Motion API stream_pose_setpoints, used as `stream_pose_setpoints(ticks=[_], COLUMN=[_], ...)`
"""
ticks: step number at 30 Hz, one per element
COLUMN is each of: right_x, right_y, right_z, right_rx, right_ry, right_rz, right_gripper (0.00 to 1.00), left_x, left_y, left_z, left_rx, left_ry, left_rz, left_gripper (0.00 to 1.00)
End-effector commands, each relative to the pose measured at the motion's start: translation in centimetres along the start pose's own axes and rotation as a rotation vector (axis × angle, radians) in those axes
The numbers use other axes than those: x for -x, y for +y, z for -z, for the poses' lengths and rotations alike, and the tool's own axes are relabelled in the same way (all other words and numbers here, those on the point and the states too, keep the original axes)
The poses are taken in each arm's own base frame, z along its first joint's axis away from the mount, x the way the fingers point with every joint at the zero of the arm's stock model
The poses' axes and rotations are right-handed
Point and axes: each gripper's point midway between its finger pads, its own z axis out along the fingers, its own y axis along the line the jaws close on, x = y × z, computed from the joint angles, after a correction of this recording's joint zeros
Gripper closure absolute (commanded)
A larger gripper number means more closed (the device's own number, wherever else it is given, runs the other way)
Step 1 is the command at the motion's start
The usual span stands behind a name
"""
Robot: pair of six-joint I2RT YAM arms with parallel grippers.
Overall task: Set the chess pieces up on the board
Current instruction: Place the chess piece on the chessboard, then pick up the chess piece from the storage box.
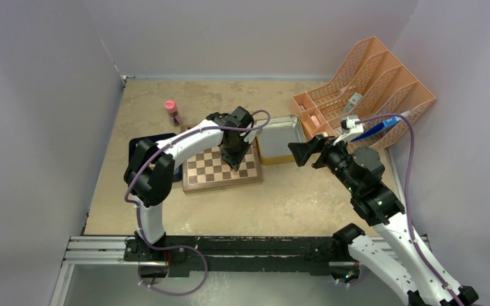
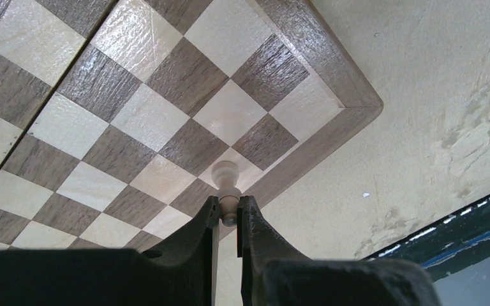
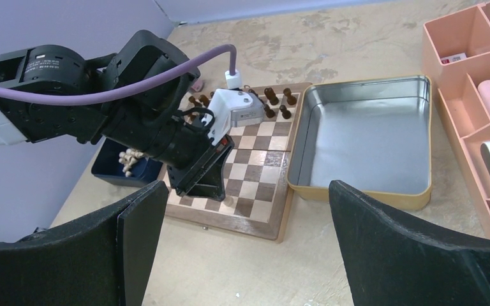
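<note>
Left wrist: end effector (image 2: 230,208) grips pale piece (image 2: 225,173) over board (image 2: 185,76).

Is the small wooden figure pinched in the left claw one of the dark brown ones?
No, the left gripper is shut on a pale tan wooden chess piece above the checked wooden board.

No legible text, label, brand or number in any view — small items in peach organizer (image 3: 429,57) too blurred
</note>
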Motion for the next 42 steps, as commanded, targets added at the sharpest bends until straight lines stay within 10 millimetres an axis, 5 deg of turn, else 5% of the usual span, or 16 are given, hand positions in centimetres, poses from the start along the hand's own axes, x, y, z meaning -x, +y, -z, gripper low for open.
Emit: stream_pose_setpoints(ticks=[1, 13, 23, 30, 34, 38, 42], right_x=[1.4, 1.1, 1.5, 1.5, 1.2, 1.2, 1.0], right_y=[0.7, 0.7, 0.9, 1.0, 0.9, 0.9, 1.3], right_z=[0.0, -0.2, -0.1, -0.2, -0.2, -0.2, -0.1], right_rx=[0.020, 0.023, 0.029, 0.036, 0.034, 0.037, 0.059], right_ry=[-0.045, -0.036, -0.047, -0.047, -0.044, -0.049, -0.041], right_rz=[-0.003, -0.005, -0.001, -0.009, -0.009, -0.011, -0.014], right_gripper=[0.01, 0.01, 0.01, 0.01, 0.01, 0.01, 0.01], left_x=[-0.2, -0.4, 1.9, 3.1, 4.3, 5.0, 5.4], left_y=[-1.6, -1.2, -1.0, -0.5, 1.4, 5.4, 8.7], left_z=[1.3, 0.8, 2.9, 4.9, 6.7, 8.6, 10.9], left_rx=[-0.064, -0.046, -0.016, 0.028, 0.143, 0.280, 0.234], left_ry=[-0.024, -0.017, -0.129, -0.213, -0.309, -0.381, -0.498], left_rz=[-0.006, -0.007, -0.011, 0.010, 0.080, 0.260, 0.445], left_gripper=[1.00, 0.90, 0.63, 0.56, 0.55, 0.55, 0.57])
